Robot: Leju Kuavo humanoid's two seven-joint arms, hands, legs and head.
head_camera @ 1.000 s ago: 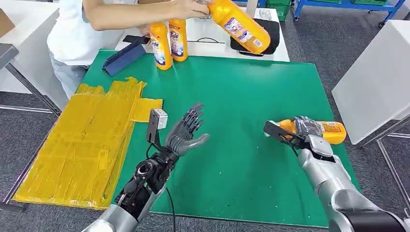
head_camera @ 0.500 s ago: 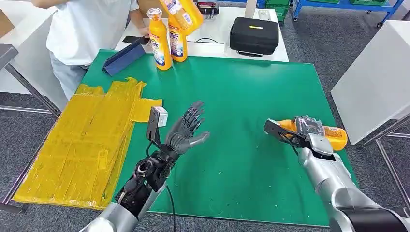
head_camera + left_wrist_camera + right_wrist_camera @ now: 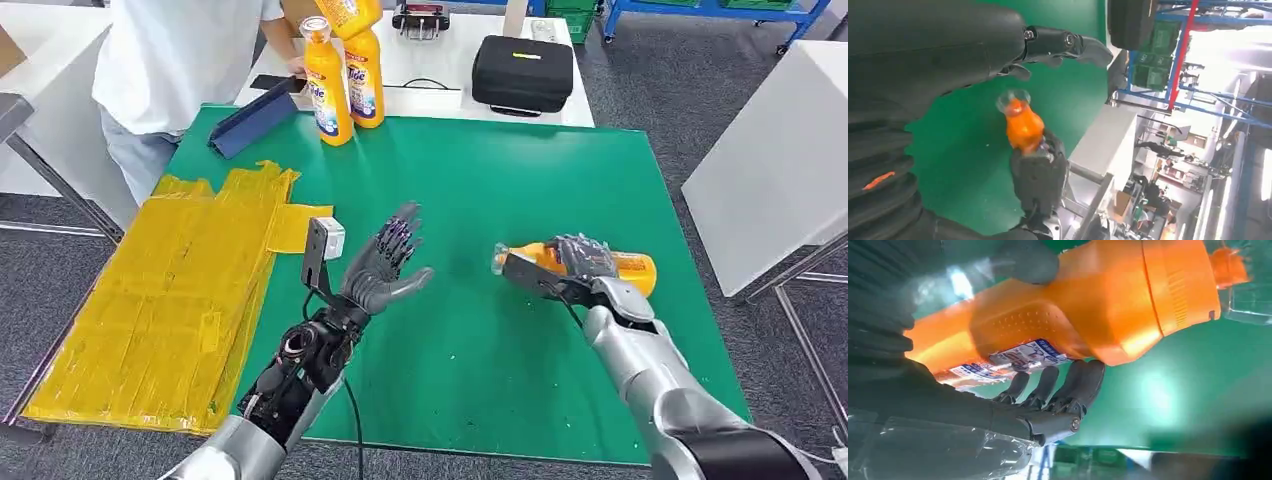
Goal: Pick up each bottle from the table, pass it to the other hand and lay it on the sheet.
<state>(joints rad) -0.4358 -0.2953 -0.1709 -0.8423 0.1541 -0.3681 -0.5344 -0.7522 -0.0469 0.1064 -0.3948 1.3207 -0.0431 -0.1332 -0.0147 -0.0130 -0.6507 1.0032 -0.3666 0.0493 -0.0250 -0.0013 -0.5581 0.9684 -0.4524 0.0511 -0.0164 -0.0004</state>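
A: Head view entry. Right hand (image 3: 585, 262) is grasping the orange plastic detergent bottle with the printed label (image 3: 600, 265) round its body, carrying it sideways over the green table mat (image 3: 520, 180), clear cap end pointing toward the left hand (image 3: 385, 268). Left hand is waiting released, fingers spread, palm facing the bottle, the two well apart.

B: Risks?

A: Judging from the right wrist view, the fingers (image 3: 1068, 385) are wrapping the label side with the thumb on the far side, so little body is showing free for the receiving hand. My guess: the left hand is getting mostly the narrow neck, and the bottle could be tipping or dropping if the right lets go early. A person (image 3: 180, 60) is handling other orange bottles (image 3: 345, 75) at the far edge; no interference so far.

B: Bottle condition?

A: Smooth, glossy, ribbed shoulder; looking slippery. Yellow plastic sheet (image 3: 160, 300) is lying to the left of the left hand, nothing on it yet.
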